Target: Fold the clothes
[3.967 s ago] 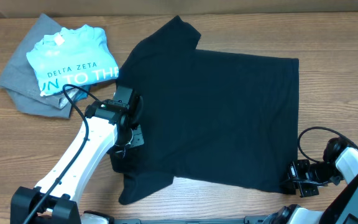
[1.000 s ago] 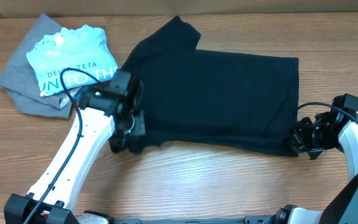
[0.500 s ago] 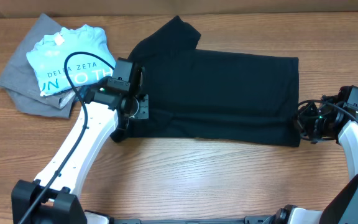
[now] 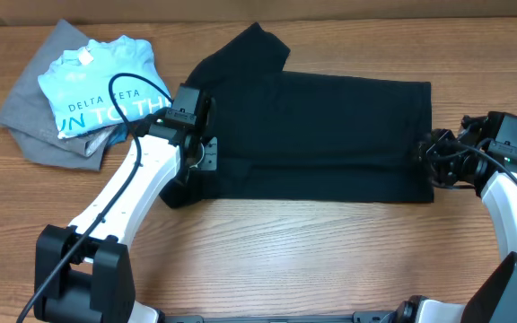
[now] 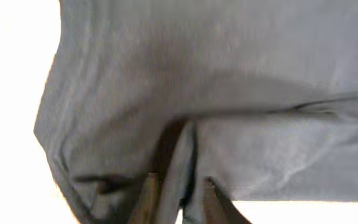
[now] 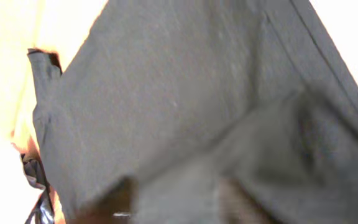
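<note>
Black fabric: the T-shirt [image 4: 330, 135] you are folding lies spread on the wooden table [image 4: 330, 260], just to the right of the light blue T-shirt [image 4: 106, 81]. Its near part is doubled over, so it forms a wide band. One sleeve [image 4: 258, 49] points away from you at the end nearer the light blue T-shirt.

The left gripper [image 4: 203, 157] sits on the black edge closest to the light blue T-shirt. In the left wrist view its fingers [image 5: 149, 198] are slightly parted with a ridge of cloth between them. You cannot tell whether that ridge is pinched.

The right gripper [image 4: 424, 152] is at the edge farthest from the light blue T-shirt. In the blurred right wrist view its jaws stand apart over the cloth.

A grey garment [image 4: 25, 117] lies under the light blue T-shirt.
</note>
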### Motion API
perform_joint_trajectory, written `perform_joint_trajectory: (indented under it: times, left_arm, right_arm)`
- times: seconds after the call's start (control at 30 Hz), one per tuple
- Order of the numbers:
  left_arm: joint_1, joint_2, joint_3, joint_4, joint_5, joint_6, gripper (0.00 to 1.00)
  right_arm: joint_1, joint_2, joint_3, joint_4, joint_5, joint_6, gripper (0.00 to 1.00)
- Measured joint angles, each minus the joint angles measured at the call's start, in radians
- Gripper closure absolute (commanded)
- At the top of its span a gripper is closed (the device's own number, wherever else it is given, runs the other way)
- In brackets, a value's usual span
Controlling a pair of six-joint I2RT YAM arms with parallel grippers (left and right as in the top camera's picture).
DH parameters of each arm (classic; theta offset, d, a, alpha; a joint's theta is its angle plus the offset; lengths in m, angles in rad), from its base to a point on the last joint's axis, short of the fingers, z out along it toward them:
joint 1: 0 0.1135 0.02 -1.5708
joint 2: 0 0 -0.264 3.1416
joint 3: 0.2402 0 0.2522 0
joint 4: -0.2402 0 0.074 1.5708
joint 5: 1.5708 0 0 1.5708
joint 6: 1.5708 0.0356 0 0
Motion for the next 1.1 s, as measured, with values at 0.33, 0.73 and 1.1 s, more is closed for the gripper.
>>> perform_joint_trajectory:
  times: [0.33,0.73,1.1]
  left_arm:
    - [0.000,0.000,0.000,-0.042,-0.005,0.033,0.46]
    - [-0.069,0.000,-0.018,-0.114,0.130,0.247,0.46]
    - [-0.082,0.001,-0.126,0.061,0.024,0.251,0.96]
  right_arm:
    - [-0.041,0.000,0.000,-0.080,0.010,-0.007,0.33]
    - [-0.044,0.000,0.000,-0.132,0.010,-0.026,0.33]
    - [-0.044,0.000,0.000,-0.133,0.010,-0.027,0.33]
